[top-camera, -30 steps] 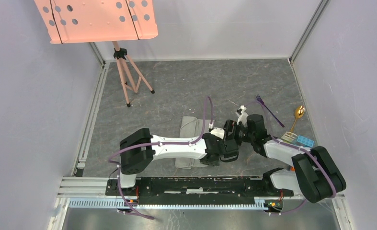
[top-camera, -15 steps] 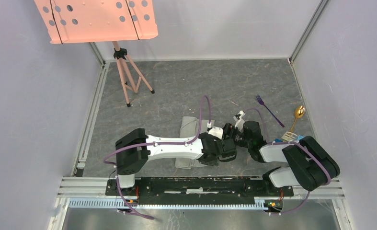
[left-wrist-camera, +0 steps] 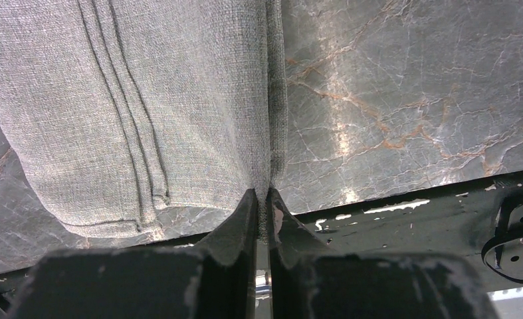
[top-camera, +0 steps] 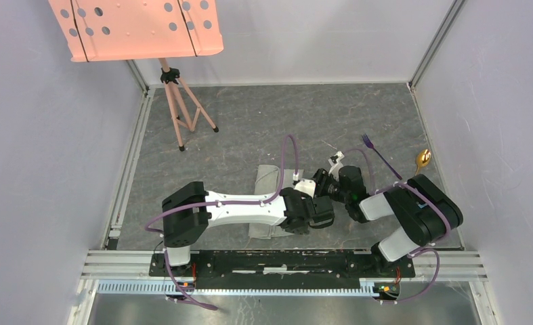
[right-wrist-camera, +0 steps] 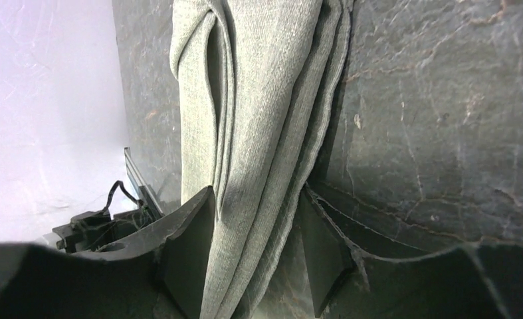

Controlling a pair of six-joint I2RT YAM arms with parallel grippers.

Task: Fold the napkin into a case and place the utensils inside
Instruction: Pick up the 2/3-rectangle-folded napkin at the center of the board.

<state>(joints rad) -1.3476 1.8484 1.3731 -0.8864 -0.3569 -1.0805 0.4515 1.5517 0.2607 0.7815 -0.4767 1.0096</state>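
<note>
Left wrist view: my left claw (left-wrist-camera: 262, 203) is pressed together on the thin hem of the napkin (left-wrist-camera: 145, 93), pinching it right at the fingertips. The rest of the grey cloth spreads out ahead of the claw and off to its left, lying on the marbled counter (left-wrist-camera: 411, 100).

On the right wrist cam the right claw (right-wrist-camera: 255, 219) is spread, with a bundle of folded layers running up between its fingers. It's not clamped down as far as I can see.

The cloth looks soft, light and floppy, so I reckon the folds will slide apart unless I grab every layer together near the edge, not just the top ply. The weave looks coarse, so it shouldn't be slippery.

The purple fork (top-camera: 377, 153) and the gold-bowled spoon (top-camera: 422, 160) sit beyond the right claw, well apart from the cloth. Both look thin and light, so I'd pinch them mid-handle.
</note>
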